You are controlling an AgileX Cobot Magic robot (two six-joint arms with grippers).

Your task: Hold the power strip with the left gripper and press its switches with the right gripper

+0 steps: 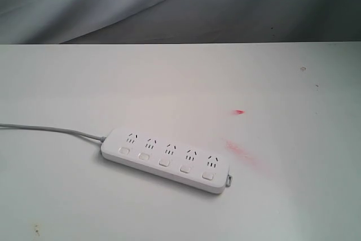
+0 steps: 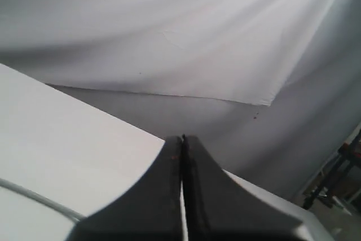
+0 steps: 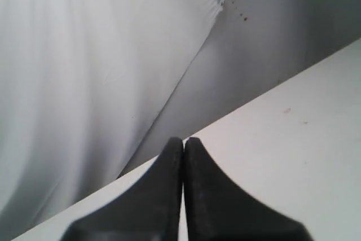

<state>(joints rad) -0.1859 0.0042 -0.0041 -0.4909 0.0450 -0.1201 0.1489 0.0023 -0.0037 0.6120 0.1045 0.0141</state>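
Note:
The white power strip [image 1: 166, 160] lies flat on the white table [image 1: 180, 83], slanting from upper left to lower right, left of the table's middle. Its row of small white switches [image 1: 164, 162] runs along its near side, one under each socket group. A thin grey cord [image 1: 51, 130] leaves its left end; part of this cord [image 2: 34, 198] shows in the left wrist view. Neither arm appears in the exterior view. My left gripper [image 2: 183, 138] is shut with nothing between its black fingers. My right gripper [image 3: 184, 140] is likewise shut and empty, above the table edge.
A grey-white cloth backdrop [image 1: 169, 4] hangs behind the table's far edge. A small red mark [image 1: 239, 112] and a faint pink smear [image 1: 242, 153] lie right of the strip. A dark stand [image 2: 333, 179] is off the table in the left wrist view.

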